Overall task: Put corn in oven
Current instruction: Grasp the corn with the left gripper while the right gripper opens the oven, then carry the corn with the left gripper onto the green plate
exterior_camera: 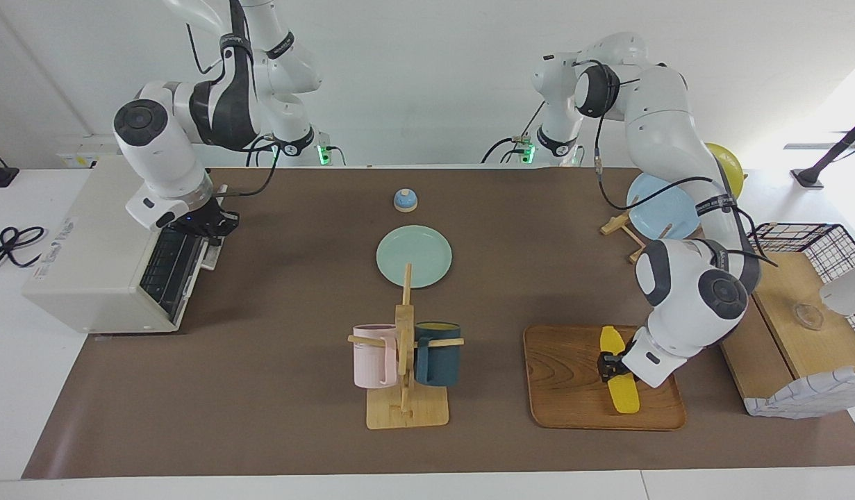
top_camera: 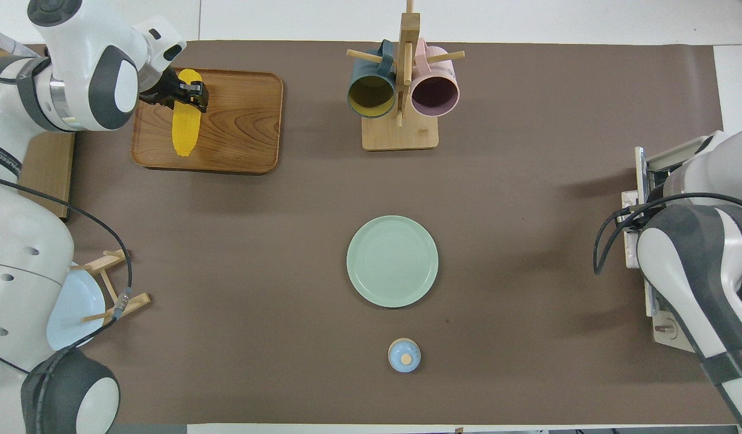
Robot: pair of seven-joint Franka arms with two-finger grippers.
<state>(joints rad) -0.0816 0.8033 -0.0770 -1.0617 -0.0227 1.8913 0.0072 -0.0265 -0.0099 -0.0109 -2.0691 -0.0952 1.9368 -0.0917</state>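
While the corn (exterior_camera: 620, 371) lies flat on the wooden tray (exterior_camera: 573, 389) toward the left arm's end of the table, the left gripper (exterior_camera: 610, 366) is set down across its middle, fingers placed on either side of the cob. Whether the cob is already clamped cannot be told. The oven (exterior_camera: 97, 260) stands at the right arm's end, well apart from the tray, with its door only partly open. The right gripper (exterior_camera: 215, 223) is held at the door's upper edge; whether anything is gripped there cannot be told.

Risks are judged as follows. A smooth, tapered cob may be squeezed out of the fingers or rotated if the grip is off centre. The tray may be dragged if the fingertips catch on it. A long carry across the table is required, and the mug rack (exterior_camera: 405, 347) and green plate (exterior_camera: 414, 256) stand near that path. Release of the door would block the opening.
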